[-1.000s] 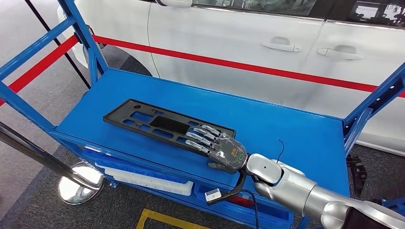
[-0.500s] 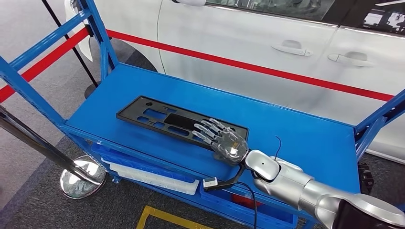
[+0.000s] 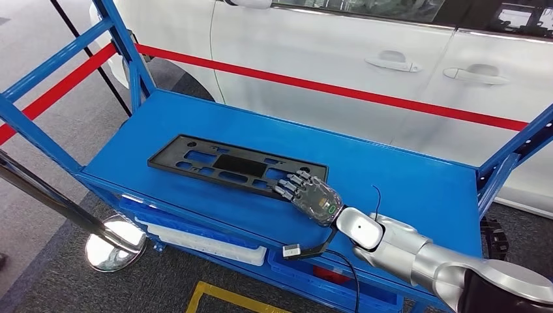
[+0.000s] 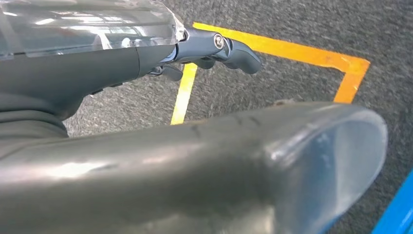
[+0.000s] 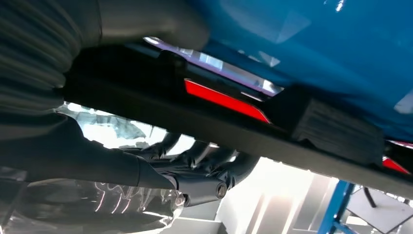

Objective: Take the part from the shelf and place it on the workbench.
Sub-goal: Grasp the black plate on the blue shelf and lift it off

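Near the front edge of the blue shelf (image 3: 391, 176), the right hand (image 3: 312, 197) is grasping the black plastic panel (image 3: 235, 164); next it probably needs lifting it level.

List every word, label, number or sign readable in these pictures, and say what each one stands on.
None can be read.
The black part on the blue shelf shows no lettering.
The white car shows no badge or plate.
The back of the right hand carries small coloured marks, too small to read.
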Action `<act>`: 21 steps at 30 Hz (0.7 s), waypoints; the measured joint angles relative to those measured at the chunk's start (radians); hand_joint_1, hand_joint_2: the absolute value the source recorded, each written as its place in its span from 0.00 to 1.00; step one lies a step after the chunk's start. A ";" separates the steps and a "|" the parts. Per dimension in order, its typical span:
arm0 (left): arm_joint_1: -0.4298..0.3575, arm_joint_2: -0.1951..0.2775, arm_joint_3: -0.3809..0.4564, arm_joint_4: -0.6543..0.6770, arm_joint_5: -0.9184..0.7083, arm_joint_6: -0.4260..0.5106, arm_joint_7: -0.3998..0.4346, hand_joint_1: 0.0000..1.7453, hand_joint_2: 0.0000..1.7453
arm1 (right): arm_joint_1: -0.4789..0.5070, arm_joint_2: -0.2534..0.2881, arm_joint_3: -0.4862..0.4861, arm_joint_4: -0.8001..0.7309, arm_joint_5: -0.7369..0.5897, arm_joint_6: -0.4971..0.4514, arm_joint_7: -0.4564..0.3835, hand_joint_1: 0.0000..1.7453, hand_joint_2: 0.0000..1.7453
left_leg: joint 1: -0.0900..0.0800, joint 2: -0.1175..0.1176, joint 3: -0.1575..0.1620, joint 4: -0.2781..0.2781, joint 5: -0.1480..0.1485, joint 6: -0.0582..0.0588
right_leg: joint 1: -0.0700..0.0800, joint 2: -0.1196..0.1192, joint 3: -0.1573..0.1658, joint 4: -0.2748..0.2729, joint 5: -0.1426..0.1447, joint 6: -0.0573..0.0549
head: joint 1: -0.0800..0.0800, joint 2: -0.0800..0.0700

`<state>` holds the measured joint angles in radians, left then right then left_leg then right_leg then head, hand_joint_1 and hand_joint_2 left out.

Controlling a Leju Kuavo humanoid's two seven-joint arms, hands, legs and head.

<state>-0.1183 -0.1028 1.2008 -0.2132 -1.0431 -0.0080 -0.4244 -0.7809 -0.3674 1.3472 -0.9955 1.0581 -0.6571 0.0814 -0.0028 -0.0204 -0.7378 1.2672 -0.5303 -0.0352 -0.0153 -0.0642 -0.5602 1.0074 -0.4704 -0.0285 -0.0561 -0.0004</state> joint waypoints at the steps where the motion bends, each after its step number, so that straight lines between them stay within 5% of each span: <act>1: 0.000 0.000 0.000 0.000 0.001 0.001 -0.001 0.00 0.00 | -0.002 0.000 0.002 0.000 0.002 0.002 0.003 0.99 1.00 | 0.000 -0.003 0.034 -0.070 0.038 0.002 | 0.000 0.001 0.002 0.000 -0.001 0.001 | 0.000 0.000; 4: 0.001 0.001 0.000 0.000 0.004 0.003 -0.004 0.00 0.00 | -0.011 0.000 0.004 -0.001 0.003 0.003 0.007 0.96 1.00 | -0.003 -0.022 0.117 -0.251 0.113 0.021 | 0.005 0.007 0.007 0.005 -0.006 0.013 | 0.000 0.000; 8: 0.005 0.000 0.000 0.000 0.005 0.002 -0.008 0.00 0.00 | -0.024 0.000 0.002 -0.002 0.000 0.002 0.007 0.97 1.00 | -0.002 -0.020 0.128 -0.270 0.123 0.053 | 0.006 0.016 0.007 0.010 -0.017 0.031 | 0.000 0.000; 10: 0.000 -0.001 0.000 0.000 0.006 0.002 -0.012 0.00 0.00 | -0.026 0.001 0.001 -0.002 -0.002 0.001 0.007 0.98 1.00 | 0.005 -0.021 0.134 -0.277 0.129 0.063 | 0.000 0.031 -0.023 0.082 -0.063 0.036 | 0.000 0.000; 12: -0.003 0.000 0.000 0.000 0.008 0.001 -0.020 0.00 0.00 | -0.026 0.002 0.001 -0.002 -0.003 0.000 0.007 0.98 1.00 | 0.005 -0.022 0.134 -0.277 0.129 0.066 | -0.007 0.046 -0.083 0.221 -0.125 0.041 | 0.000 0.000; 14: -0.003 0.000 0.000 0.000 0.009 -0.002 -0.032 0.00 0.00 | -0.026 0.002 0.001 -0.002 -0.004 -0.004 0.007 0.99 1.00 | 0.004 -0.024 0.134 -0.276 0.129 0.067 | -0.012 0.049 -0.117 0.297 -0.136 0.046 | 0.000 0.000; 15: -0.003 0.000 0.000 0.000 0.009 -0.004 -0.040 0.00 0.00 | -0.026 0.002 0.001 -0.002 -0.004 -0.006 0.006 0.99 1.00 | 0.004 -0.024 0.135 -0.275 0.129 0.066 | -0.014 0.048 -0.107 0.276 -0.113 0.046 | 0.000 0.000; 18: -0.003 -0.001 0.000 0.000 0.011 -0.010 -0.075 0.00 0.00 | -0.029 0.006 -0.002 -0.002 -0.011 -0.018 0.001 0.99 1.00 | 0.001 -0.026 0.133 -0.267 0.125 0.058 | -0.012 0.020 -0.014 0.078 -0.018 0.040 | 0.000 0.000; 21: 0.001 -0.001 0.000 0.000 0.009 -0.013 -0.105 0.00 0.00 | -0.031 0.015 -0.010 -0.002 -0.022 -0.030 -0.012 0.98 1.00 | -0.005 -0.021 0.122 -0.264 0.127 0.042 | 0.002 -0.003 0.012 0.011 -0.013 0.030 | 0.000 0.000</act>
<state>-0.1170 -0.1038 1.2012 -0.2132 -1.0340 -0.0215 -0.5292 -0.8123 -0.3522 1.3372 -0.9976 1.0361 -0.6870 0.0690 -0.0076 -0.0417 -0.6154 1.0036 -0.4038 0.0063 -0.0136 -0.0667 -0.5480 1.0181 -0.4837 0.0016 -0.0558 -0.0005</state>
